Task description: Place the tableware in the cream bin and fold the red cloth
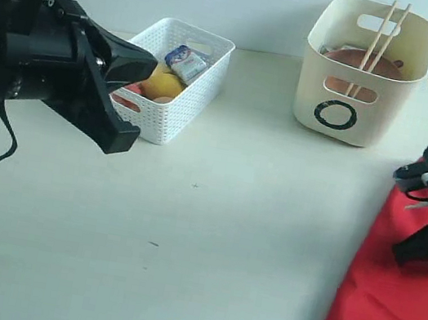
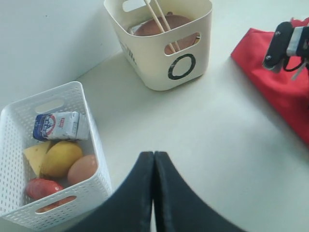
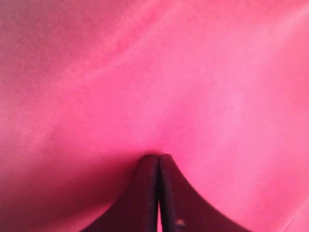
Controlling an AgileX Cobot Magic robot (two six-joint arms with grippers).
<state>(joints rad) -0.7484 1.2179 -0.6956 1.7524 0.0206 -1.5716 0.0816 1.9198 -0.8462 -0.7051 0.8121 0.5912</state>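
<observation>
The tableware step looks done, as far as can be seen: the bin (image 1: 355, 110) stands well away from both claws, nearer the right one, with the plate (image 1: 355, 62) and the chopsticks (image 1: 382, 36) inside it. The rest of its load is hidden by its wall, and no tableware lies on the table (image 1: 206, 250) between the 2 claws. The step in hand seems to be the fold. The right claw (image 3: 158, 159) is closed, its 2 fingers pressed together with their tips right at the cloth (image 1: 395, 308), which fills everything around it. Whether a pinch of fabric is caught between the tips cannot be told. The left claw (image 2: 153, 157) is also closed and holds nothing. It hangs above bare table near the basket (image 1: 177, 108), which holds the carton (image 1: 185, 62), the lemon (image 1: 163, 85) and the egg (image 2: 82, 168), and it is well apart from the cloth. If the right claw has no fabric, the next move probably calls for opening it, closing on an edge or corner and carrying that across. The left claw would likely have to cross over to pin or take a 2nd corner. Most of the cloth runs out of view, so its lie cannot be judged.
</observation>
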